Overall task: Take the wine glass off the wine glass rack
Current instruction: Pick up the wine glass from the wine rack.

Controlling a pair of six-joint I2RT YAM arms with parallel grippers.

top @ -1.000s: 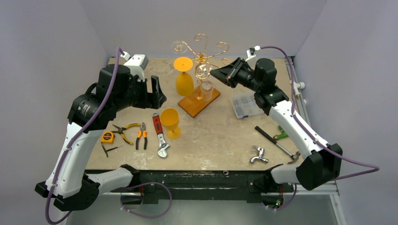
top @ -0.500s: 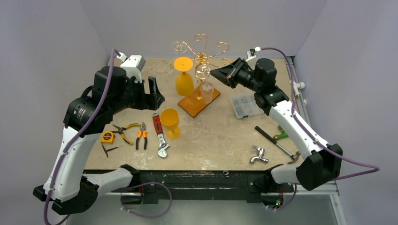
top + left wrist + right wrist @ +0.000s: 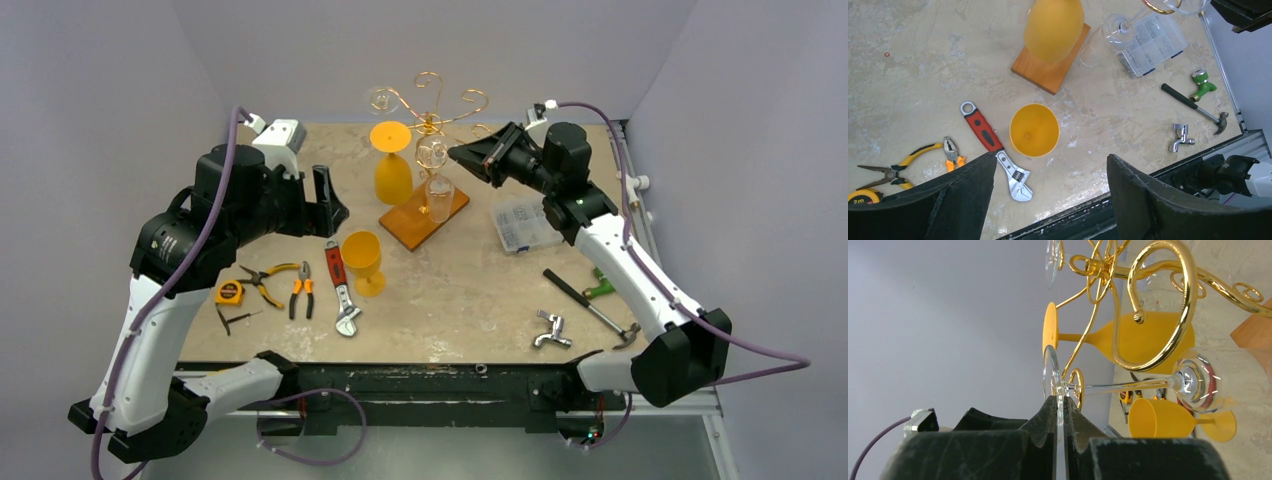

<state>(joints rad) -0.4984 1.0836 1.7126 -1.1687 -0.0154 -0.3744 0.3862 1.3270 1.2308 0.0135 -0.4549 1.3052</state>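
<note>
On the bench (image 3: 470,290), toward its far side, the wine glass rack (image 3: 431,122) stands on its wooden base. A yellow glass (image 3: 392,165) hangs from it upside down, and a second yellow glass (image 3: 363,258) stands upright nearer to me. From above, the clear wine glass (image 3: 437,185) hanging on the rack is faint and hard to trace. My right wrist camera shows it plainly: my right hand (image 3: 1059,402) is clenched on the rim of its foot, with the stem running to the bowl beside a golden curl. I cannot tell whether the foot sits in a rack arm. My left hand (image 3: 330,198) is released and holds nothing. Its own camera looks down on the standing yellow glass and a red-handled wrench (image 3: 993,142), with the rack's top cut off.
</note>
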